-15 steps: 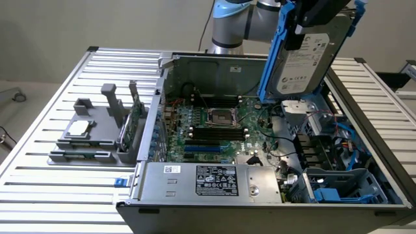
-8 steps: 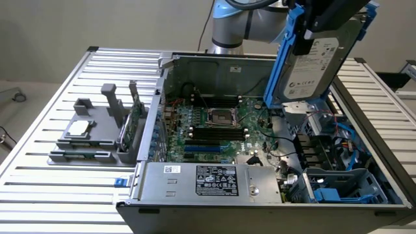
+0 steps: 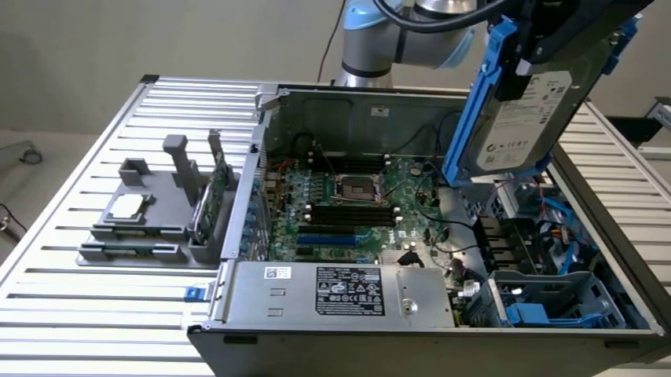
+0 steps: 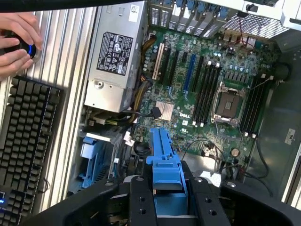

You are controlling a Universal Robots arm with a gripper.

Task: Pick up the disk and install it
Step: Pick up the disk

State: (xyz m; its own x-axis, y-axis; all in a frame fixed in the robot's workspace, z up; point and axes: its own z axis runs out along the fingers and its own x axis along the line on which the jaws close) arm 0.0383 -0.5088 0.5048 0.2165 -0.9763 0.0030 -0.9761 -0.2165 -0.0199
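Observation:
The disk (image 3: 521, 119), a silver-grey hard drive with a white label in a blue plastic carrier, hangs tilted on edge above the exterior view's right side of the open computer case (image 3: 362, 98). My gripper (image 3: 548, 43) is shut on its upper end. In the wrist view the carrier's blue rail (image 4: 164, 157) sticks out between the two black fingers (image 4: 141, 200), with my gripper (image 4: 171, 200) clamped on it. Below the disk lie the motherboard (image 4: 202, 84) and the drive bays.
A grey-blue drive cage (image 3: 555, 298) sits in the case's near right corner, beside the power supply (image 3: 335, 289). A grey fixture (image 3: 147, 216) on the slatted table holds a small chip and an upright green card. A keyboard (image 4: 26, 141) and a person's hand (image 4: 16, 40) are beside the case.

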